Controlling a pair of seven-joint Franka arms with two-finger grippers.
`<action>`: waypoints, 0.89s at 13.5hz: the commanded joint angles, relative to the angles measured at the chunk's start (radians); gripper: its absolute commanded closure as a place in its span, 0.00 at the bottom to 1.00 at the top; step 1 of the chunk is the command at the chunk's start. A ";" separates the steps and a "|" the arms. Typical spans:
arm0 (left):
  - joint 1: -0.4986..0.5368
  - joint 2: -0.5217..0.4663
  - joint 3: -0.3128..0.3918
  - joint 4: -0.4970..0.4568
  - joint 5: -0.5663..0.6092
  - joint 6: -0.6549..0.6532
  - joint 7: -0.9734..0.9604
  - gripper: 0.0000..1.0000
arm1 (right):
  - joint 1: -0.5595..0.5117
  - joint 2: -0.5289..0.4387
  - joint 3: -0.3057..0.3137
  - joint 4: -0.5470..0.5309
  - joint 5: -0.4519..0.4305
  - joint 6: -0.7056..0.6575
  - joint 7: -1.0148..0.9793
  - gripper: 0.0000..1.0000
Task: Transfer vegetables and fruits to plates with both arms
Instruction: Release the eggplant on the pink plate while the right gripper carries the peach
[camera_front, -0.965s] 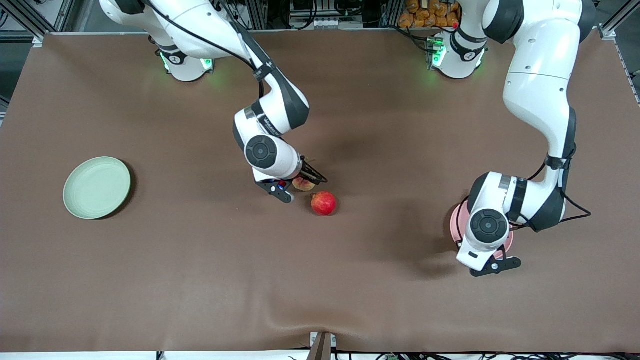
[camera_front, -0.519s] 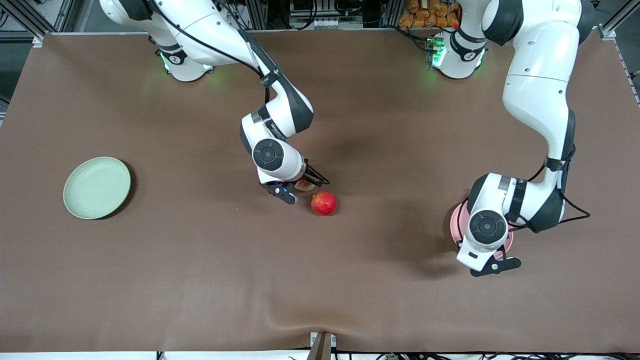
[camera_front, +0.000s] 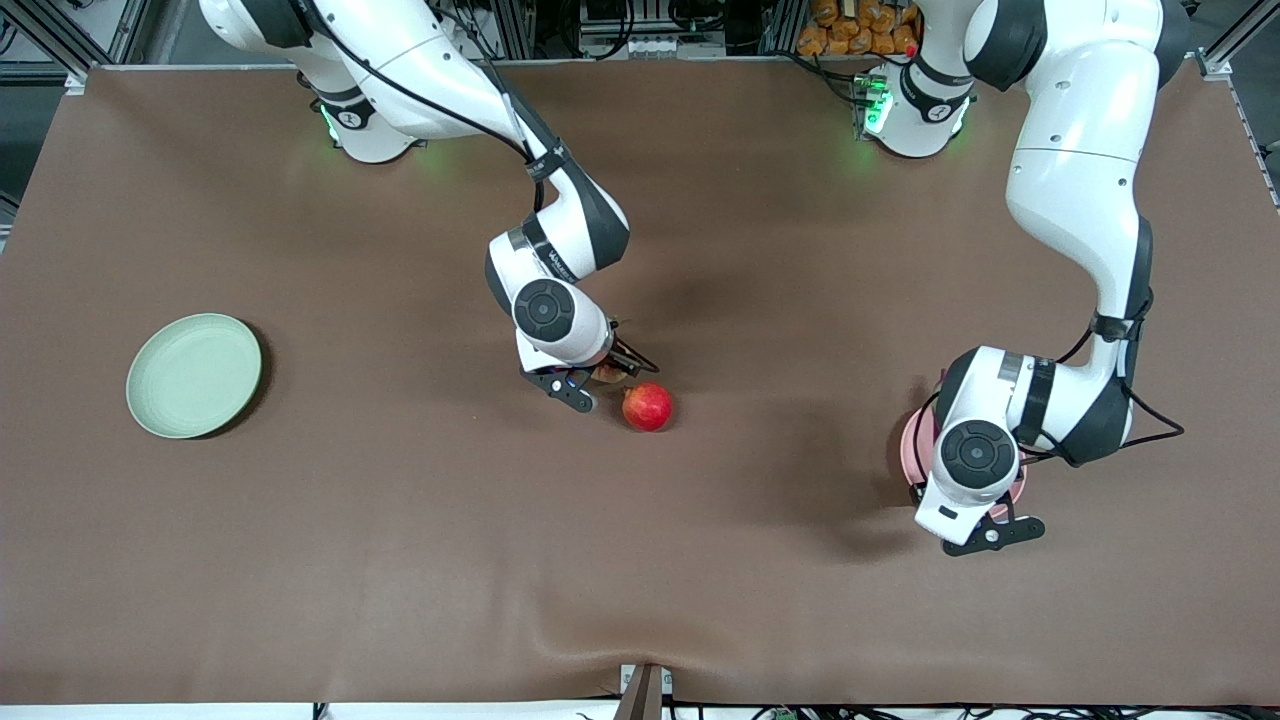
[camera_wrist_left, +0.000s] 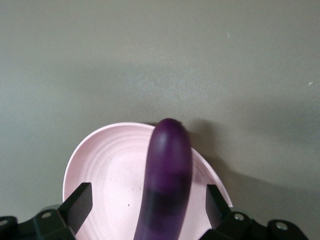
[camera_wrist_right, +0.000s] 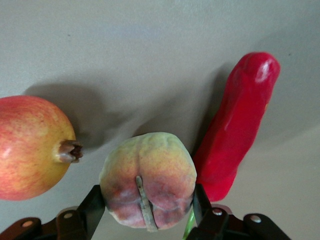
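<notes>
My right gripper (camera_front: 605, 374) is down at the table with its fingers against both sides of the orange-pink peach (camera_wrist_right: 148, 180), which rests on the table near the middle (camera_front: 607, 373). The red pomegranate (camera_front: 648, 406) lies just beside it, nearer the front camera, and also shows in the right wrist view (camera_wrist_right: 32, 147). The red chili pepper (camera_wrist_right: 240, 125) lies next to the peach; the arm hides it in the front view. My left gripper (camera_wrist_left: 148, 207) is open over the pink plate (camera_wrist_left: 110, 170). The purple eggplant (camera_wrist_left: 167, 175) lies on the plate between the fingers, untouched. The mint green plate (camera_front: 194, 375) is empty.
The pink plate (camera_front: 912, 440) is mostly hidden under the left arm's wrist in the front view. The brown table cloth has a small wrinkle at its front edge (camera_front: 640, 665).
The right arm's wrist has shifted slightly and come down closer over the peach. The left arm has hardly moved.
</notes>
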 joint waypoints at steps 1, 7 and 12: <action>0.000 -0.050 -0.010 0.011 -0.009 -0.026 0.005 0.00 | -0.001 -0.012 -0.011 0.004 -0.021 -0.028 0.009 1.00; 0.013 -0.212 -0.033 -0.003 -0.197 -0.144 0.085 0.00 | -0.087 -0.084 -0.013 0.114 0.132 -0.269 0.038 1.00; 0.014 -0.375 -0.045 -0.027 -0.370 -0.262 0.191 0.00 | -0.262 -0.162 -0.037 0.186 0.084 -0.676 -0.174 1.00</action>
